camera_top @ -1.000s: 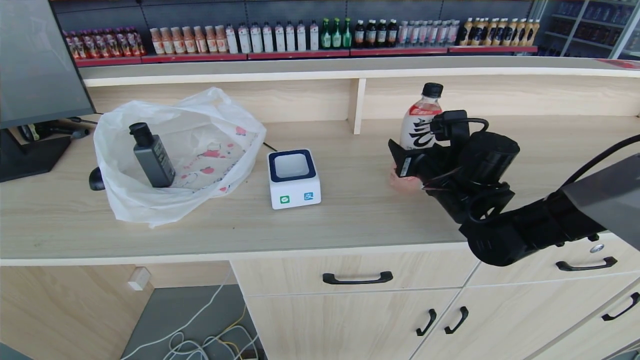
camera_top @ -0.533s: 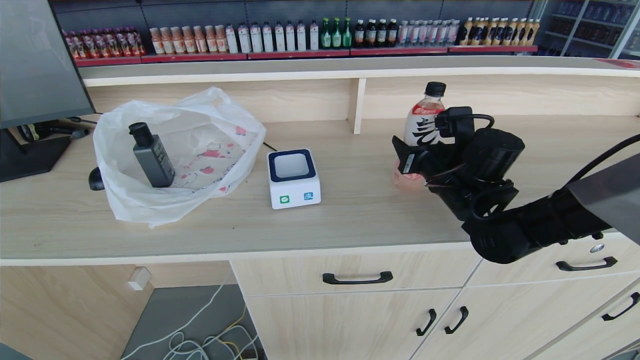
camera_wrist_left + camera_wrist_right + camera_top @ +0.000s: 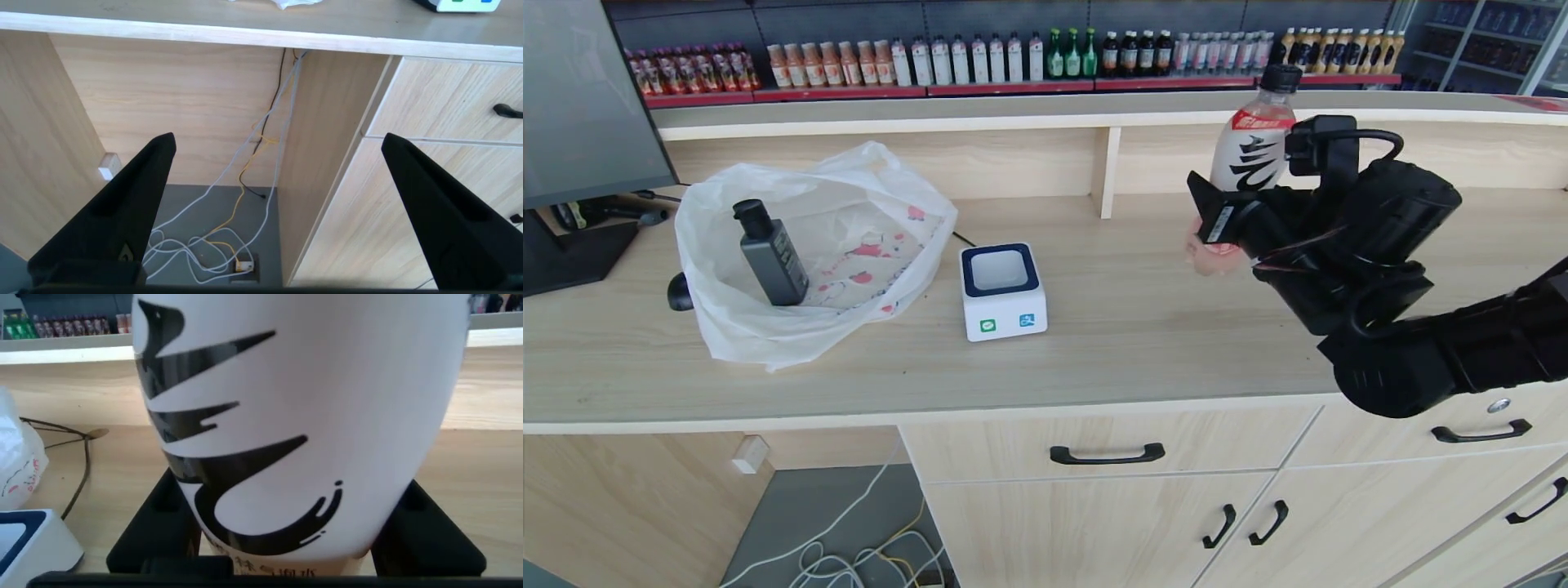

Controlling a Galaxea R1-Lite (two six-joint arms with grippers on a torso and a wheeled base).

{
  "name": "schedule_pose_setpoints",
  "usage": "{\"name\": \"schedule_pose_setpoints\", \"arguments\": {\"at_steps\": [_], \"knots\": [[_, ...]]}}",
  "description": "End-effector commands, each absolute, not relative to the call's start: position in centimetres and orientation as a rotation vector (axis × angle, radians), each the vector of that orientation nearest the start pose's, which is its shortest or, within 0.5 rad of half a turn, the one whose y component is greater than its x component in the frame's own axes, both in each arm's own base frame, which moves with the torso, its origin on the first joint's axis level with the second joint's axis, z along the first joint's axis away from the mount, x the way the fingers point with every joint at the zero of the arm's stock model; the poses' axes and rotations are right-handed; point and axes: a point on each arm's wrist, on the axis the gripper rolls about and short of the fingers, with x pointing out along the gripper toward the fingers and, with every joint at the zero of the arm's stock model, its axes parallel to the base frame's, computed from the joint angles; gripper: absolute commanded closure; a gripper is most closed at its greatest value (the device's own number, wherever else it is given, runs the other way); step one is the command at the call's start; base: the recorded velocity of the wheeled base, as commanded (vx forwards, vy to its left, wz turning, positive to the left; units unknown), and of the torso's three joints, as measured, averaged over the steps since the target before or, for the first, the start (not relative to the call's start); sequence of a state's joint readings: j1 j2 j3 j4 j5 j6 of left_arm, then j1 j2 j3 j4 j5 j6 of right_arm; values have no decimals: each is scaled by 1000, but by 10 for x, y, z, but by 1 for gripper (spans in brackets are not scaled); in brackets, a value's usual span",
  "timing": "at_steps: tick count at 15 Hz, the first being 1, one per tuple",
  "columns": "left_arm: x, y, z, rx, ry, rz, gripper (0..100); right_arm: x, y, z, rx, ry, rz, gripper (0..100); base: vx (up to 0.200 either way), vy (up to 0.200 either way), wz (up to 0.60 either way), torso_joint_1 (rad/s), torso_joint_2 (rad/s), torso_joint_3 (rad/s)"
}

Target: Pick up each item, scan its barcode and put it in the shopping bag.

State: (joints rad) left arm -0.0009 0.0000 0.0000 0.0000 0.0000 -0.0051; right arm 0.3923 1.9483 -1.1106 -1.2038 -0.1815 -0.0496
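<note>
So, the left end effector (image 3: 278, 208) hangs wide open just off the worktop (image 3: 163, 28) edge. One item's done: a dark bottle (image 3: 770, 255) sits in the shopping bag (image 3: 849, 204), at the scanner's (image 3: 1002, 290) 9 o'clock. At its 2 o'clock, the right end effector (image 3: 1217, 237) grips the drink bottle (image 3: 1252, 159) off the worktop. Scanning and bagging are left.
</note>
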Motion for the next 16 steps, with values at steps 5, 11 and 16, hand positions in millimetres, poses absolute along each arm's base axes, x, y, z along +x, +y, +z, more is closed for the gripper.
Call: {"name": "schedule_pose_setpoints", "arguments": {"at_steps": [5, 11, 16], "knots": [[-23, 0, 75, -5, 0, -2, 0, 261, 104, 274, 136, -410, 230, 100, 0, 0, 0, 0, 0, 0], [-23, 0, 75, -6, 0, -2, 0, 200, 82, 266, 261, -384, 265, 100, 0, 0, 0, 0, 0, 0], [-23, 0, 75, -5, 0, -2, 0, 188, 91, 262, 267, -366, 324, 100, 0, 0, 0, 0, 0, 0]]}}
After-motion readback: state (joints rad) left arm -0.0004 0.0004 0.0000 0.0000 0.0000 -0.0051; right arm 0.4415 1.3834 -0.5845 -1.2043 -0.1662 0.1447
